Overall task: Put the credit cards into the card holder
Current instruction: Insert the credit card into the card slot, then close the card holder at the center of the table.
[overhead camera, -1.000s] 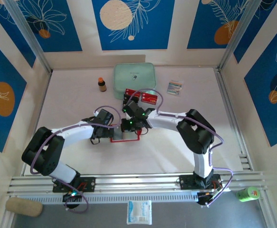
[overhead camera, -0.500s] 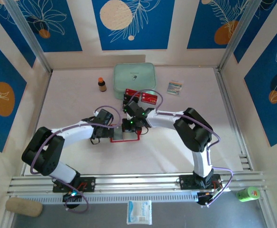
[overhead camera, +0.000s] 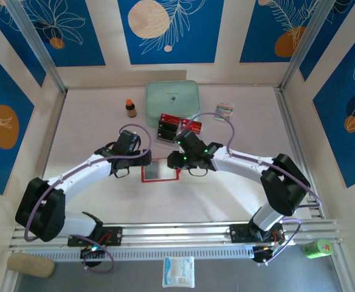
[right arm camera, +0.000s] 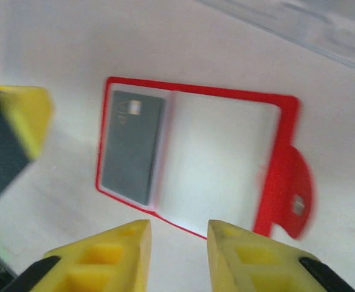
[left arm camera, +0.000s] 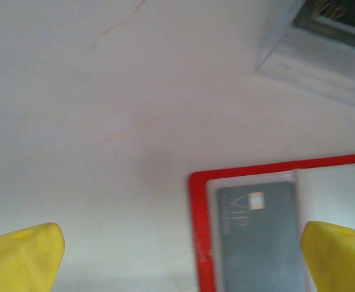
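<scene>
The card holder (overhead camera: 160, 172) lies open and flat on the white table, red-edged with pale clear pockets. A grey card marked VIP (left arm camera: 259, 234) sits in its left pocket (right arm camera: 132, 146), and the red clasp tab (right arm camera: 293, 194) sticks out at the other end. My left gripper (overhead camera: 147, 160) is open just left of the holder, with its yellow fingertips (left arm camera: 25, 255) wide apart. My right gripper (overhead camera: 177, 160) hovers open by the holder's right side, nothing between its fingers (right arm camera: 107, 258). More credit cards (overhead camera: 172, 126), red and dark, sit in a clear rack behind the holder.
A large mint-green case (overhead camera: 172, 96) stands at the back, touching the card rack. A small brown bottle (overhead camera: 130, 108) is to its left and a pale striped packet (overhead camera: 224, 111) to its right. Walls close in the table on three sides.
Both grippers have risen from the holder, the right also shifting a little to the right. The holder, covered before, now lies in plain sight with a grey card in it.
</scene>
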You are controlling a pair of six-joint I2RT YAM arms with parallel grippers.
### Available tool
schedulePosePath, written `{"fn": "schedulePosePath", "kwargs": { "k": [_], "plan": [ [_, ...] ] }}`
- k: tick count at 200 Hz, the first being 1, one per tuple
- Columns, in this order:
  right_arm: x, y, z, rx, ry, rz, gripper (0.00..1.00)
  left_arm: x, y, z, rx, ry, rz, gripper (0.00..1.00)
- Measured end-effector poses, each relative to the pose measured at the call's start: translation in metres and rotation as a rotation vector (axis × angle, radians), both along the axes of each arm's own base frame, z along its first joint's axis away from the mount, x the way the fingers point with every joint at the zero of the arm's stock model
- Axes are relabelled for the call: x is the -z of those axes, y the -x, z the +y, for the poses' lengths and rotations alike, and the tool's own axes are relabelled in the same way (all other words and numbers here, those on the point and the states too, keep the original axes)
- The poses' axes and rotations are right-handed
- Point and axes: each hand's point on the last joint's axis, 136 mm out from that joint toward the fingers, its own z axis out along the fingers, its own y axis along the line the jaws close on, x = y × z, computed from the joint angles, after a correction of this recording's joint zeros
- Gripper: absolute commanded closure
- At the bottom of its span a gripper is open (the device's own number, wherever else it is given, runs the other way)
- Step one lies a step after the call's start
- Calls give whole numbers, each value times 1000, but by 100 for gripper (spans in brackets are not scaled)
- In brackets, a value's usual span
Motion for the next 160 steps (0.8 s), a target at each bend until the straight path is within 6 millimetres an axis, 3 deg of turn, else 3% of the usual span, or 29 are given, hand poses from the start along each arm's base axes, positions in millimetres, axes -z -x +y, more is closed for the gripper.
{"fn": "schedulePosePath", "kwargs": {
  "k": [34, 74, 89, 108, 125, 160],
  "plan": [
    [27, 0, -26, 58, 70, 42, 48, 6, -5, -21, 62, 110, 29, 0],
    [45, -8, -27, 73, 96, 56, 50, 19, -11, -42, 114, 206, 59, 0],
    [52, -11, -28, 69, 109, 61, 58, 21, -12, -45, 125, 231, 56, 0],
    [59, -13, -29, 59, 119, 60, 77, 24, -13, -48, 132, 253, 53, 0],
    [58, -16, -29, 64, 114, 53, 88, 27, -13, -49, 134, 262, 53, 0],
    [58, -18, -29, 51, 107, 35, 97, 34, -12, -48, 134, 263, 51, 0]
  ]
}}
